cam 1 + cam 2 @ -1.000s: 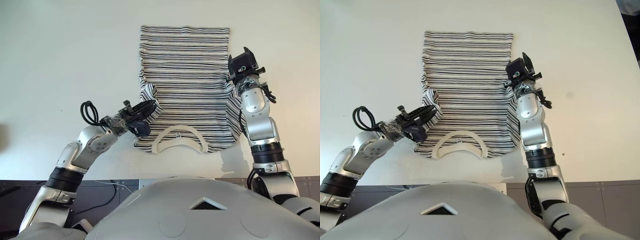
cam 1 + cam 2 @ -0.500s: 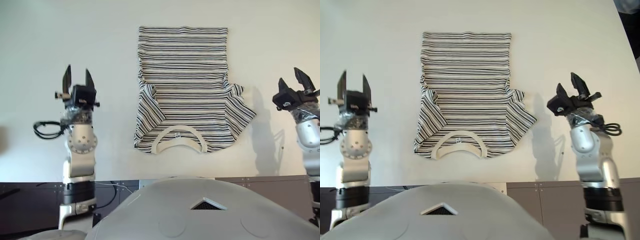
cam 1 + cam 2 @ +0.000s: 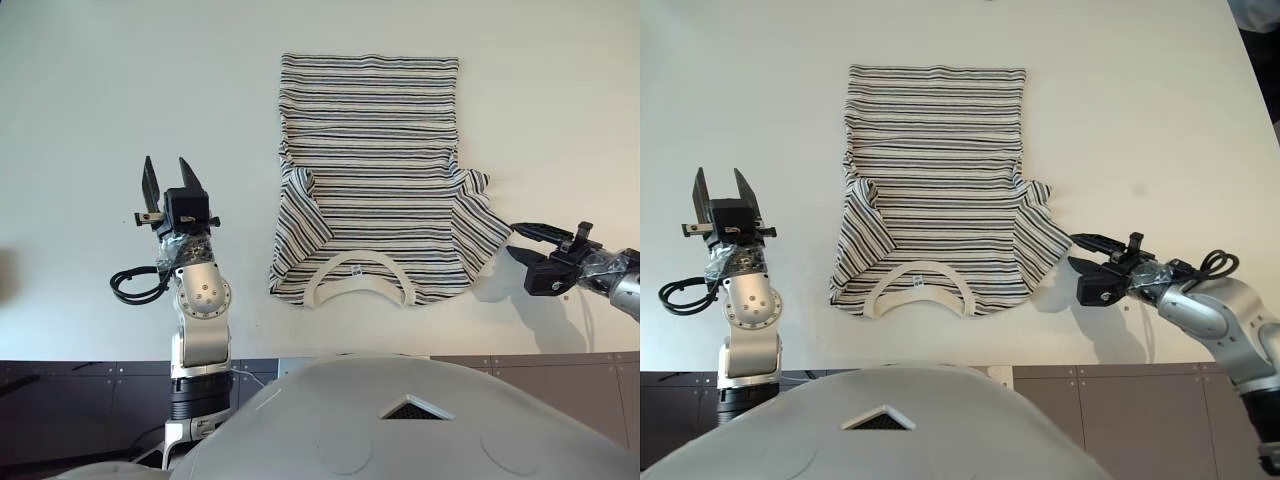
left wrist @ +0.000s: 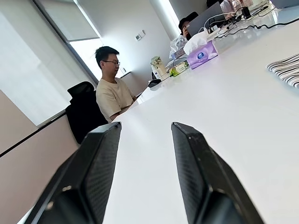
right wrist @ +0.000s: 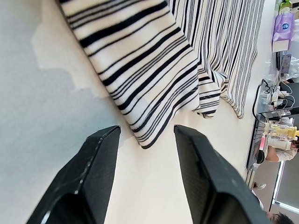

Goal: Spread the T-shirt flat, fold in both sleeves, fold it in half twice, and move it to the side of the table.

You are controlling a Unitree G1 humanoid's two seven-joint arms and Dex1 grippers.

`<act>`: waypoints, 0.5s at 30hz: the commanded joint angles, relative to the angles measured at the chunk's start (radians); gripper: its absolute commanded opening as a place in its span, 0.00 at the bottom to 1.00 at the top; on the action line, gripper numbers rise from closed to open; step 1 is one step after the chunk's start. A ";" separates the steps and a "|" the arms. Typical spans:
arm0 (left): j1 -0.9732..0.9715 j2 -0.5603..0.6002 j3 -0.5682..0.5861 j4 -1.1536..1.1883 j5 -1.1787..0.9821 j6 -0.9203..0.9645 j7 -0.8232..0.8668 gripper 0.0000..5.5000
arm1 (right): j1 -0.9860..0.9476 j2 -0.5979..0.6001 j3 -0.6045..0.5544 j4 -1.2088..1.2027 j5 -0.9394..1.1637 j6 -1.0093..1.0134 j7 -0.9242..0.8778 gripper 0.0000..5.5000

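Since both arms let go of it, T-shirt [image 3: 370, 150]: lies flat mid-worktop [image 3: 100, 100], collar nearest the robot.
Left sleeve [image 3: 300, 215]: folded in over the body.
Right sleeve [image 3: 485, 215]: flares out past the body edge; fold probably needs redoing.
Left jaws: wide open, empty, withdrawn well to the left.
Right jaws: open, empty, dropped low, tips just beside the right sleeve.
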 commanded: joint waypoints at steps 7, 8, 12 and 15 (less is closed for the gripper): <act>-0.021 0.022 -0.027 0.040 0.032 0.002 -0.013 0.36 | -0.022 0.122 0.048 0.021 -0.145 0.105 -0.059 0.39; -0.018 0.023 -0.028 0.044 0.033 0.002 -0.012 0.36 | -0.022 0.132 0.047 0.019 -0.155 0.114 -0.073 0.39; -0.019 0.031 -0.034 0.065 0.037 -0.004 -0.014 0.37 | -0.013 0.161 0.046 0.007 -0.197 0.153 -0.111 0.32; -0.012 0.032 -0.037 0.086 0.039 -0.011 -0.004 0.37 | -0.026 0.190 0.053 0.008 -0.225 0.185 -0.132 0.20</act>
